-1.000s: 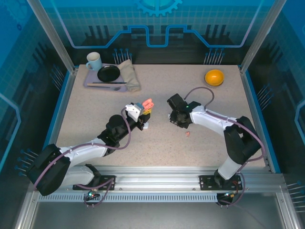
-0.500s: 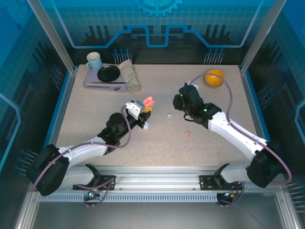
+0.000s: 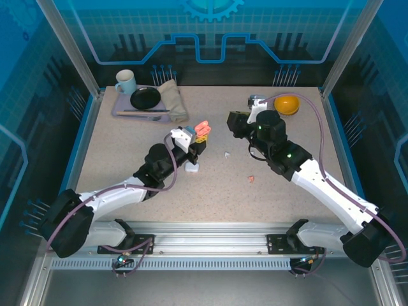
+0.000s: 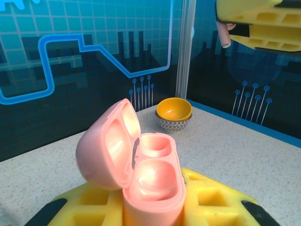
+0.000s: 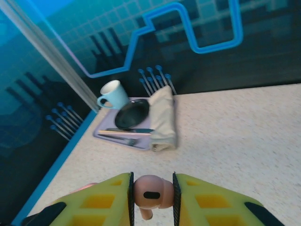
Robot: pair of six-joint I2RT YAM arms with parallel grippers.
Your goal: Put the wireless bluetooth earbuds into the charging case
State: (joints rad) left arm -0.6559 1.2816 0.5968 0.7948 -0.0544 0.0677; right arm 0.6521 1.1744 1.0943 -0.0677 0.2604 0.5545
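Above the speckled beige table point(image 3: 127, 153), the left gripper point(image 3: 197, 141) is clamped on the open, glossy salmon-pink charging case point(image 4: 141, 174), lid tipped back and both wells seemingly empty. The right gripper point(image 3: 236, 121), held apart from it, pinches a tiny salmon-pink earbud point(image 5: 149, 190), stem down. Insertion is in hand: the bud must next line up over a well. Nothing stands between them, and an orange bowl point(image 3: 287, 102) sits just behind.

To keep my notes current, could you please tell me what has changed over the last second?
The right gripper rose and swung toward the far edge, gripping a pink earbud. The left gripper, holding the open pink case, edged slightly farther out. The loose pink bud and the tray stayed put.
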